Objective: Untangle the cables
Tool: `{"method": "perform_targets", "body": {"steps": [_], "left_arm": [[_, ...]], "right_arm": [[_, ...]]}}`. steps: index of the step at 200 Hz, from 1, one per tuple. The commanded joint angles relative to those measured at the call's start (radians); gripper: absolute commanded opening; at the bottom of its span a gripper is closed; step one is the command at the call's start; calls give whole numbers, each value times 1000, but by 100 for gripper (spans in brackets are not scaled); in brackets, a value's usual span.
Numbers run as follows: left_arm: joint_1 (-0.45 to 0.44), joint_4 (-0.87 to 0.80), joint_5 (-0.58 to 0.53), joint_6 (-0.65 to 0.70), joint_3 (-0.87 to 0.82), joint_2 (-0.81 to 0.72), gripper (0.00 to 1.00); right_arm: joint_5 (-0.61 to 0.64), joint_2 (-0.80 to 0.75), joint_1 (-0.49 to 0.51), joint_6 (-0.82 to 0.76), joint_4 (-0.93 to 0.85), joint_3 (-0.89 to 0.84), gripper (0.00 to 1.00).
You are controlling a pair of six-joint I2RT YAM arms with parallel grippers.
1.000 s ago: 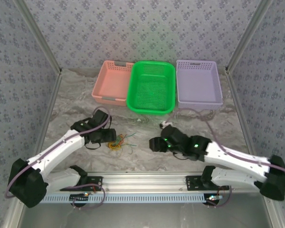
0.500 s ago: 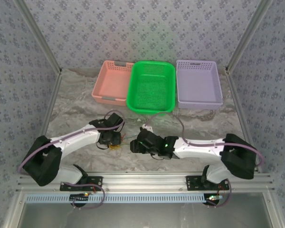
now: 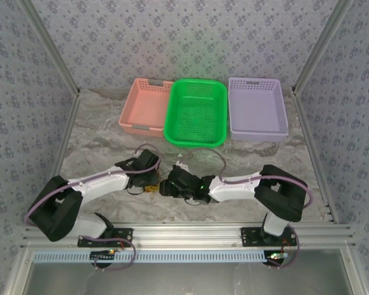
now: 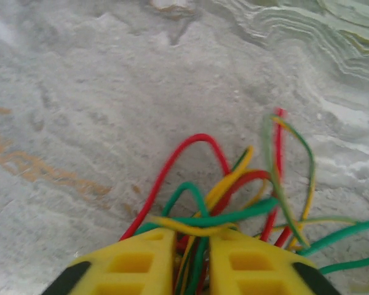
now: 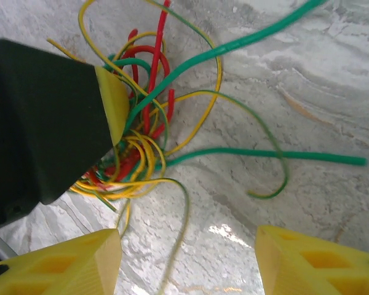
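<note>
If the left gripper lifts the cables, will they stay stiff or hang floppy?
Probably floppy: the cables lie in loose curved loops. They would likely rise as one clump, since strands interlace at the left gripper. Being thin, some may slip free.

3 baskets (1 ea. pink (image 3: 135, 128), green (image 3: 170, 118), purple (image 3: 258, 132)), 2 arms (L (image 3: 95, 183), R (image 3: 234, 184)), 1 tangle of cables (image 5: 141, 147).

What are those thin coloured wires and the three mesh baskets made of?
Thin coloured wires: likely plastic-insulated, smooth and slightly glossy, holding springy loops. Pink basket, green basket, purple basket: probably moulded plastic, with uniform colour and perforated walls.
</note>
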Motion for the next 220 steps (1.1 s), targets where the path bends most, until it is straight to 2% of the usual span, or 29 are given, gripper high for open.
{"method": "perform_targets", "body": {"steps": [1, 9, 81, 110, 131, 155, 174, 189, 220], "left_arm": [[-4, 35, 57, -45, -52, -5, 6], [-4, 60, 72, -51, -60, -11, 0], [-42, 214, 118, -113, -158, -199, 0], [-41, 247, 127, -132, -185, -261, 0], [-42, 267, 129, -138, -189, -283, 0], [-43, 290, 127, -142, -192, -286, 0], [-47, 307, 122, -142, -195, -279, 0], [-57, 331, 115, -147, -201, -279, 0], [-99, 369, 78, -149, -201, -295, 0]], "right_arm": [[-3, -9, -20, 76, 73, -37, 62], [-3, -17, -24, 89, 84, -51, 63], [44, -141, -77, 246, 187, -137, 90], [-12, -109, -126, 365, 211, -118, 93], [-39, -63, -124, 476, 246, -118, 94], [13, -60, -87, 555, 291, -149, 95], [93, -106, -54, 545, 210, -137, 98], [106, -117, -53, 549, 142, -115, 98], [105, -89, -67, 604, 187, -120, 98]]}}
